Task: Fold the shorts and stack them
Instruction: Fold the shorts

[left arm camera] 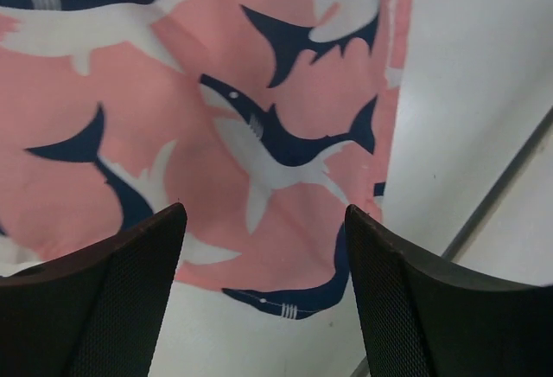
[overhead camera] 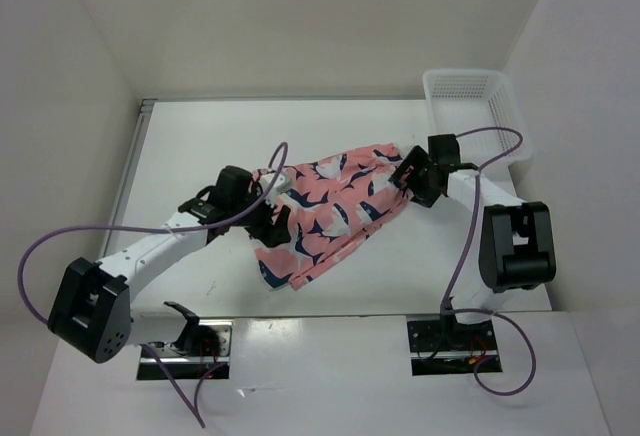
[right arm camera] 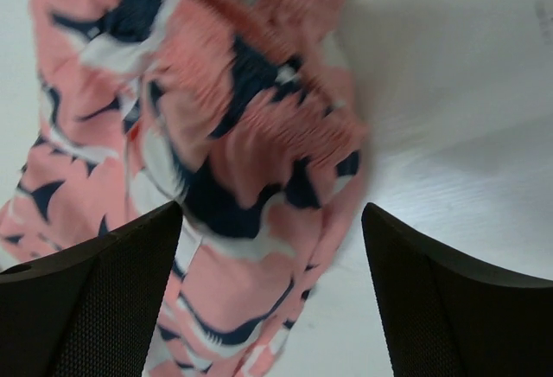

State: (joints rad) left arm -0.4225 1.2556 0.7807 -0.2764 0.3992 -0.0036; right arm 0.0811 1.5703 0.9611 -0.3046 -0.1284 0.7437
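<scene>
The salmon-pink shorts (overhead camera: 330,211) with navy-and-white shark shapes lie spread flat and slanted across the middle of the white table. My left gripper (overhead camera: 272,218) hovers at their left edge. In the left wrist view it (left arm camera: 263,213) is open, its dark fingers (left arm camera: 112,290) wide apart over the flat fabric (left arm camera: 259,109), gripping nothing. My right gripper (overhead camera: 408,181) is at the shorts' upper right end. Seen from the right wrist it (right arm camera: 272,208) is open too, with the gathered, blurred cloth (right arm camera: 242,126) beneath and no cloth pinched.
A white mesh basket (overhead camera: 475,106) stands at the back right corner, just behind the right arm. White walls close the table in at left, back and right. A purple cable (overhead camera: 60,241) loops off the left arm. The table's seam (left arm camera: 501,178) runs in front of the fabric.
</scene>
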